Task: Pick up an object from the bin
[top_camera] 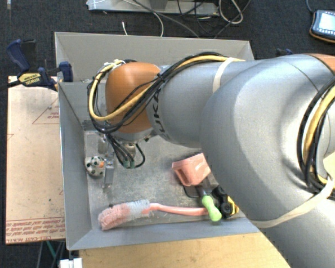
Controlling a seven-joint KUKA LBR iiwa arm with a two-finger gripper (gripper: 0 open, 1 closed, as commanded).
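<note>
My gripper [107, 175] hangs low over the left part of the bin floor, below the arm's orange cover. Right beside it on the left, touching or nearly touching, lies a small round white thing with black and orange marks [93, 165]. A long pink bottle brush [135, 211] with a pink handle lies along the front wall, below the gripper.
A pink scoop-like cup [191, 168] lies right of centre, with a black thing [196, 192] and a yellow-and-black piece [227, 206] in front of it. The arm covers the bin's right and back. The left wall is close to the gripper.
</note>
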